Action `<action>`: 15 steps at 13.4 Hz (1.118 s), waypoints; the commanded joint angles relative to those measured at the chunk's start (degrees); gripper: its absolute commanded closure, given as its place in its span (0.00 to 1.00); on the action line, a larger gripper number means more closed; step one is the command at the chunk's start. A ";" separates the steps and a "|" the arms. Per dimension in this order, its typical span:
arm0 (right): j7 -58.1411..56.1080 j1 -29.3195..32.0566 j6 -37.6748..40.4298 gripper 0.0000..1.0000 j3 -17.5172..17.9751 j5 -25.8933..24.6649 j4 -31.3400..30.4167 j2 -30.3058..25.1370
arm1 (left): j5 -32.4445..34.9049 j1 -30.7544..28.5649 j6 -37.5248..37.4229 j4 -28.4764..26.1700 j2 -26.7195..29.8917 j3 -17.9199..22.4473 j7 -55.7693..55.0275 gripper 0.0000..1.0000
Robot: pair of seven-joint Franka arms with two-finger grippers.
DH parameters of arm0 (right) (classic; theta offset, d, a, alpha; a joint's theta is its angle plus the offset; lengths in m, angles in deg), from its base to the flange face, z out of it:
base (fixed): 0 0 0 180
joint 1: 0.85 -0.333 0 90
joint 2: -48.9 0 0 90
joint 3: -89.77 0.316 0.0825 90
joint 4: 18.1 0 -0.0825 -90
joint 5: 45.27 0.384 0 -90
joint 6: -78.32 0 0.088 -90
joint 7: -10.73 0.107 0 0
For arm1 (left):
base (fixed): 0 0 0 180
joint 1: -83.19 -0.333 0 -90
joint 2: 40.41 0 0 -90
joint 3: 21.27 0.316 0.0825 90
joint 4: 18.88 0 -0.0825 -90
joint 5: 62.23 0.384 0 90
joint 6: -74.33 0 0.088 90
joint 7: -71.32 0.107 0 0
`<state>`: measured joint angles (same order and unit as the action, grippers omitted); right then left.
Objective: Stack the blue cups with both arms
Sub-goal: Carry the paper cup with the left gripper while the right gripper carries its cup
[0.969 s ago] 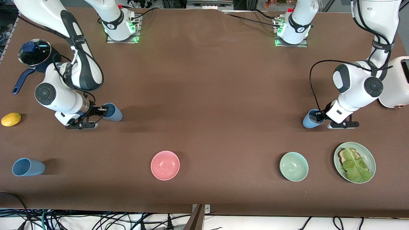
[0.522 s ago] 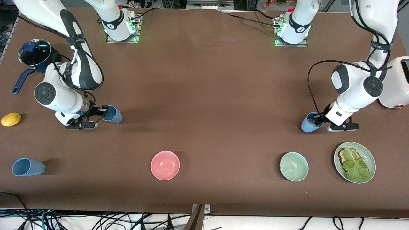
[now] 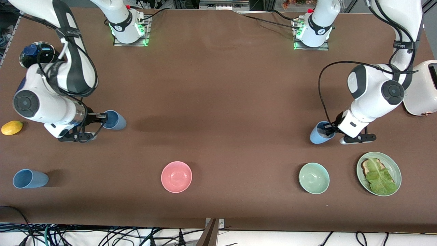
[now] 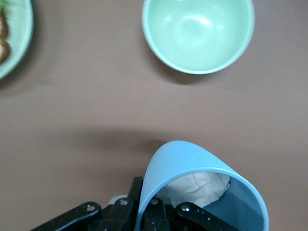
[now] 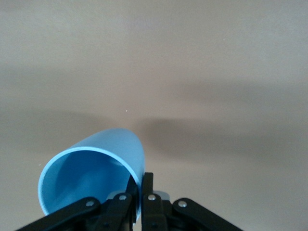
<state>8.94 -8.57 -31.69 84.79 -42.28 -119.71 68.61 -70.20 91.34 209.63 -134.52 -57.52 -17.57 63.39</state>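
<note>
front view: the right gripper (image 3: 99,118) pinches a blue cup (image 3: 114,120) above the table (image 3: 218,112); the left gripper (image 3: 329,129) pinches another cup (image 3: 318,134). a third cup (image 3: 29,178) stands near the front edge.

left wrist view: fingers (image 4: 144,211) clamp the cup's rim (image 4: 192,166), paper inside.

right wrist view: fingers (image 5: 139,202) clamp the rim (image 5: 96,159).

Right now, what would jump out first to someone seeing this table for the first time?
Both arms hold a blue cup by its rim: the right gripper pinches the right arm's cup at its end of the table, the left gripper the left arm's cup, which has crumpled white paper inside, above the green bowl. A third blue cup stands upright, nearer the front camera than the lemon.
</note>
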 commanded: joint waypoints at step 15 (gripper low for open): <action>22.35 -2.91 18.60 1.00 7.70 0.61 13.99 -2.49 | 21.76 10.72 -4.43 10.69 -7.66 -25.67 -66.38 1.00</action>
<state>29.72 -11.18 -14.36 92.11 -42.26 -106.59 66.23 -51.81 98.06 206.73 -128.52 -60.72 -43.38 4.33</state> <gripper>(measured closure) 0.952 0.947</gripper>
